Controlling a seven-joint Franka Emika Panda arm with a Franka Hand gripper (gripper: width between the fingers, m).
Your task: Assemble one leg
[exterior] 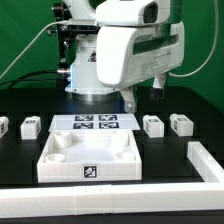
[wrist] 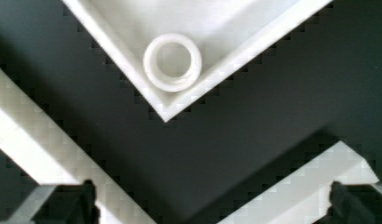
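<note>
Hovering near the white rails — pincer point(exterior: 143, 97) released, panel point(exterior: 60, 170) rim near, leg point(exterior: 153, 125) beside board's edge

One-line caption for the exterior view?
Open gripper hangs empty over the table; white panel, marker board and four loose legs lie untouched.

A large white tray-like panel point(exterior: 60, 170) is sitting on the black surface point(exterior: 170, 160), nearer the exterior camera than the marker board point(exterior: 97, 123) lying just behind it. One round corner socket point(wrist: 172, 58) is showing in the wrist view. A white rail point(exterior: 120, 196) is running along the front edge.
</note>
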